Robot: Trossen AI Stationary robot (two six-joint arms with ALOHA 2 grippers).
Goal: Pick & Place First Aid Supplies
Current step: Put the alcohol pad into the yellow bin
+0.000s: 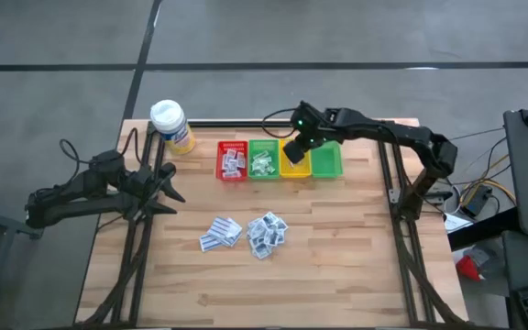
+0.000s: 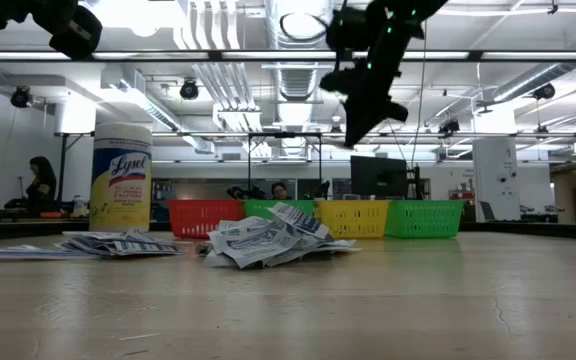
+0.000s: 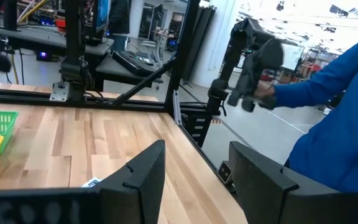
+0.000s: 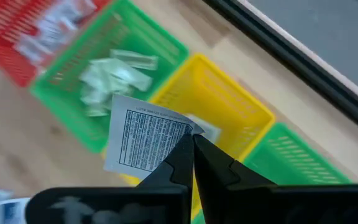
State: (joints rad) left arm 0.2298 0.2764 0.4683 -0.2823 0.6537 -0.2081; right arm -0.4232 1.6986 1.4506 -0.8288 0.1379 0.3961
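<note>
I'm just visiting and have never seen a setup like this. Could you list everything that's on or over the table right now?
bins: four in a row at the table's far side, red, green, yellow, green; the red and the first green hold packets.
packet piles: two, white with dark print, side by side mid-table.
held packet: one, white with printed text, over the yellow bin.
bottle: one, yellow with a white cap, far left of the bins.
table: one, light wood.
person's sleeve: blue, beyond the table.
right pincer: shut on the held packet, above the yellow bin.
left pincer: open, waiting at the table's left edge.
</note>
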